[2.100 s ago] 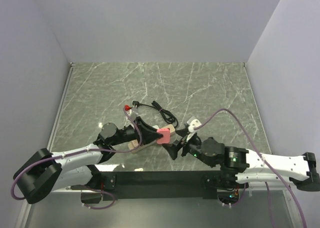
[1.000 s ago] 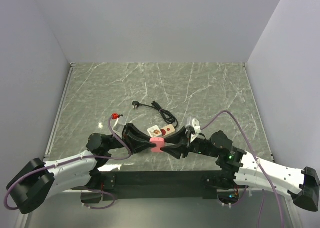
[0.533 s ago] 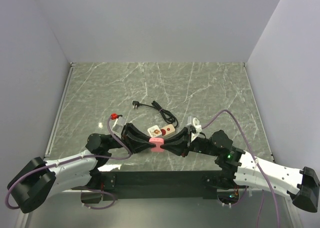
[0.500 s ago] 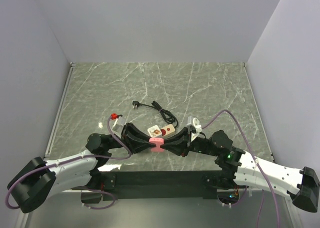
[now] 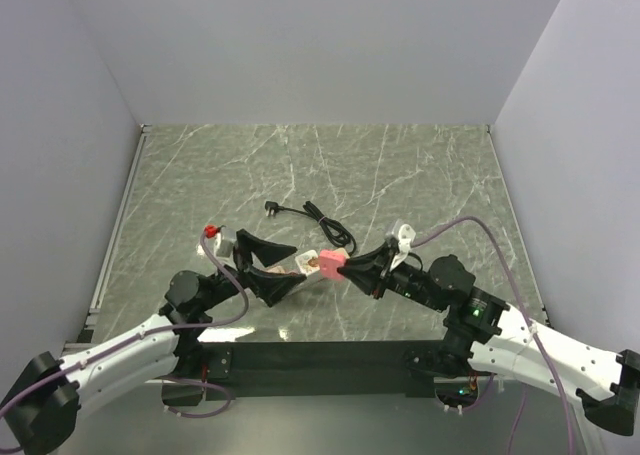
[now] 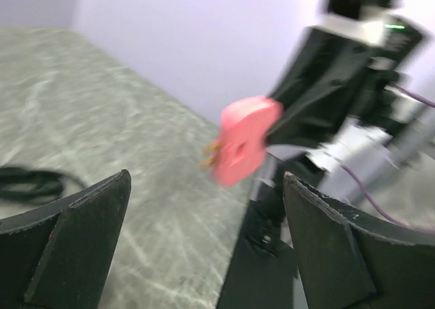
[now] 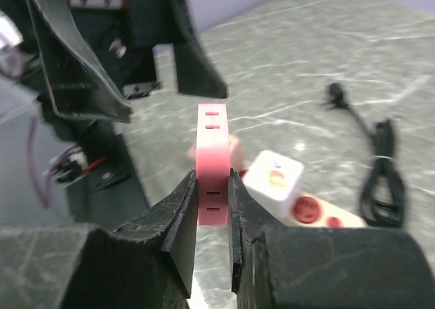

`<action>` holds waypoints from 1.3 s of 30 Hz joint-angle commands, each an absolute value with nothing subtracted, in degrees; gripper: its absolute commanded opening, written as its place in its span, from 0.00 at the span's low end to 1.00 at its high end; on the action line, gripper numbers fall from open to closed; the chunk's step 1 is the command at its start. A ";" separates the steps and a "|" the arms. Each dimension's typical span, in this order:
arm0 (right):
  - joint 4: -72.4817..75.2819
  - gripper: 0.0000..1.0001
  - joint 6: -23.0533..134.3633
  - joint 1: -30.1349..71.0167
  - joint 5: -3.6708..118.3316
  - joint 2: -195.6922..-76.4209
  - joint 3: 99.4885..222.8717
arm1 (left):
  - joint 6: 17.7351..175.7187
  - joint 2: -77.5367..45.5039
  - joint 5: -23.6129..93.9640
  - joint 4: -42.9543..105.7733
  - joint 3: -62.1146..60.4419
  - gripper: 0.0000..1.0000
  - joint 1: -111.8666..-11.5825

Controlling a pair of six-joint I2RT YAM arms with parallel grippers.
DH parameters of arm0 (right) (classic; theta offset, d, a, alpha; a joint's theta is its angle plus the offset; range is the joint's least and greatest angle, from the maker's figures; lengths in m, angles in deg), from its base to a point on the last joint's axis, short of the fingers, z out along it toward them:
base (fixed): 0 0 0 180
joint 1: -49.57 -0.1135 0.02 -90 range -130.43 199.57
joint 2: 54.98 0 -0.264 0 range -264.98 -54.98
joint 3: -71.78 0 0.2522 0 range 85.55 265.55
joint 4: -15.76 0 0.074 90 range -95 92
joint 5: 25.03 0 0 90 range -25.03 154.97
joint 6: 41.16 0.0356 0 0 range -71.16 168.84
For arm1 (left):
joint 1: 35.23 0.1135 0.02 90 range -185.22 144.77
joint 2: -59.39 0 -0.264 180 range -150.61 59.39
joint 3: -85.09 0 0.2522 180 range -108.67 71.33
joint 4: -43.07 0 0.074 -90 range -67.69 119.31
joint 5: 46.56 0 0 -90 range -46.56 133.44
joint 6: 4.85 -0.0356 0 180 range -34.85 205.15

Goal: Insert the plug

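The pink plug hangs well above the table, brass prongs toward the left arm, with my right gripper shut on it. The right wrist view shows the plug clamped edge-on in the right gripper. My left gripper stands open just left of it, holding nothing. From the left wrist view the plug floats beyond the wide-apart fingers. A beige power strip with red buttons and a white cube on it lies on the table right behind the plug.
A coiled black cable lies on the marble table behind the strip. A small red-tipped part sits on the left wrist. Grey walls close in the left, far and right sides. The black base rail runs along the near edge.
The left gripper has let go of the pink plug, opened wide and drawn back to the left. The right gripper has shut on the plug and lifted it slightly.
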State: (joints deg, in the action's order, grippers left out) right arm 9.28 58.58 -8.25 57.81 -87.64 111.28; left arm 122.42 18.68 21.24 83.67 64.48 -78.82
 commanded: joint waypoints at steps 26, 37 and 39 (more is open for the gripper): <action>-0.12 0.00 63.78 3.86 81.49 -127.21 131.51 | 140.25 35.57 76.48 37.65 69.75 0.99 -88.66; -0.20 0.00 64.75 6.50 83.52 -131.35 130.81 | 147.81 31.19 82.63 38.35 71.24 1.00 -90.95; -0.55 0.00 65.10 6.59 82.90 -131.61 130.02 | 148.52 29.43 83.25 40.11 73.09 0.99 -91.12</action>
State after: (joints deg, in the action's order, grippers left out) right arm -1.75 64.17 6.30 81.72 -131.44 129.10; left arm 145.64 31.60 80.54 36.38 68.76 -90.64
